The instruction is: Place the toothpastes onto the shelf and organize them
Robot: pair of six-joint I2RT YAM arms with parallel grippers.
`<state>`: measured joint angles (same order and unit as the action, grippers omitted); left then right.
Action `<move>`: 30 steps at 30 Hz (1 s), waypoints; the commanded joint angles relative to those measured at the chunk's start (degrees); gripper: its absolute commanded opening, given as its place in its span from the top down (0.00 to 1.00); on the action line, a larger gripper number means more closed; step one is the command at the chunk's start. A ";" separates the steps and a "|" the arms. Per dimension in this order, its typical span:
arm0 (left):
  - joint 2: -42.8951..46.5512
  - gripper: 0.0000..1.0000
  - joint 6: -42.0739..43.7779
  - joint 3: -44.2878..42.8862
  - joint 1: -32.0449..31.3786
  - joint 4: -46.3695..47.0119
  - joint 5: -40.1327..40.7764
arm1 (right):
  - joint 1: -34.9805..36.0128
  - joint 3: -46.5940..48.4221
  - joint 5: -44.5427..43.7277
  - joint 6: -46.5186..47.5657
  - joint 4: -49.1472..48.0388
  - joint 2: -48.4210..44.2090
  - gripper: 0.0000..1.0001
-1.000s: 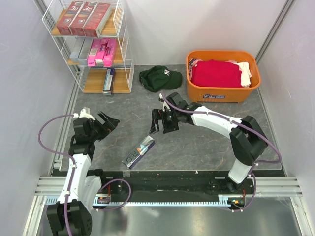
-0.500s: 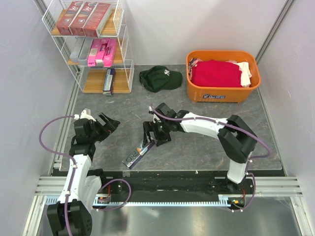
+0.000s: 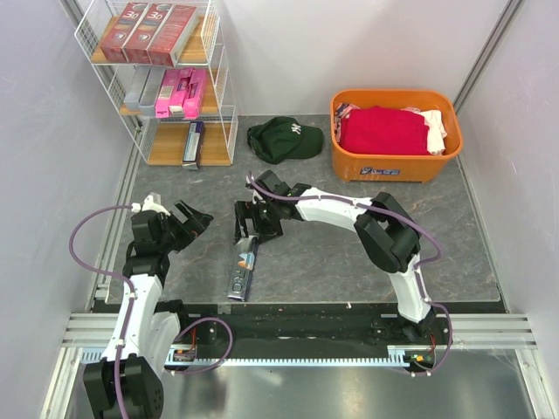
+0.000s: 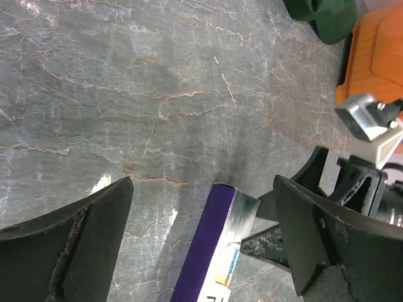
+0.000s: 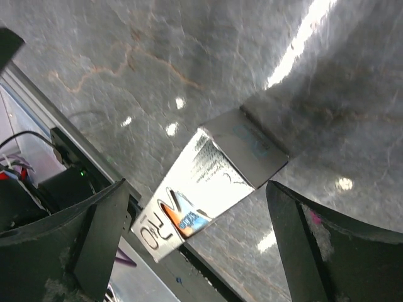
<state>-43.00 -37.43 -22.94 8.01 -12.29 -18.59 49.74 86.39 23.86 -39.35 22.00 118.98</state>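
Note:
A shiny holographic toothpaste (image 3: 241,274) with a purple side lies flat on the grey table, near its front edge. My right gripper (image 3: 249,233) hangs open just above the box's far end, and the toothpaste (image 5: 203,189) sits between its spread fingers without being gripped. To the left of the box, my left gripper (image 3: 193,217) is open and holds nothing; its view shows the toothpaste's end (image 4: 218,248) ahead between the jaws. The white wire shelf (image 3: 220,77) at the back left holds dark red toothpastes (image 3: 148,33) on top, silver-grey (image 3: 143,87) and hot pink ones (image 3: 182,92) in the middle, and one purple box (image 3: 193,144) at the bottom.
A dark green cap (image 3: 284,138) lies at the back centre. An orange tub (image 3: 393,166) of red and white clothes stands at the back right. The black front rail (image 3: 349,307) runs just beyond the box's near end. Part of the right arm (image 4: 371,182) shows in the left wrist view.
My right arm has swung left and nearer, reaching over the box. The box has turned from a diagonal to nearly lengthwise toward the front edge and shifted slightly left. The left arm stayed still.

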 commanded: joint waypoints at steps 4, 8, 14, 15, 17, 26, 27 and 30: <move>-0.24 0.00 2.63 -0.26 -0.10 0.78 -0.31 | 2.91 12.11 -9.43 6.12 9.62 4.33 0.02; -0.33 0.00 2.63 -0.26 -0.19 0.87 -0.22 | 4.93 14.33 -16.99 9.55 15.00 6.09 0.02; -0.59 0.00 2.80 -0.26 -0.10 0.78 -0.48 | 8.09 17.67 -23.50 11.84 19.57 8.55 0.02; -0.68 0.00 2.80 -0.26 -0.10 0.87 -0.48 | 9.14 18.02 -23.51 12.19 20.70 9.42 0.02; -0.77 0.00 2.71 -0.26 -0.10 0.87 -0.75 | 9.85 18.46 -25.70 12.54 21.24 10.30 0.03; 0.37 0.00 2.45 -2.02 -0.10 -0.45 -1.36 | 10.29 19.25 -25.79 12.46 21.16 11.98 0.44; 0.46 0.00 2.45 -2.37 -0.01 -0.71 -1.54 | 10.12 19.43 -25.62 12.46 20.98 11.89 0.48; 1.17 0.00 2.36 -3.69 -0.10 -1.50 -1.80 | 8.89 19.52 -25.18 12.11 20.37 10.75 0.55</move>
<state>-43.27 -37.39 -23.14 8.01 -13.08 -18.70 60.14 104.47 -0.01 -27.38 41.28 129.12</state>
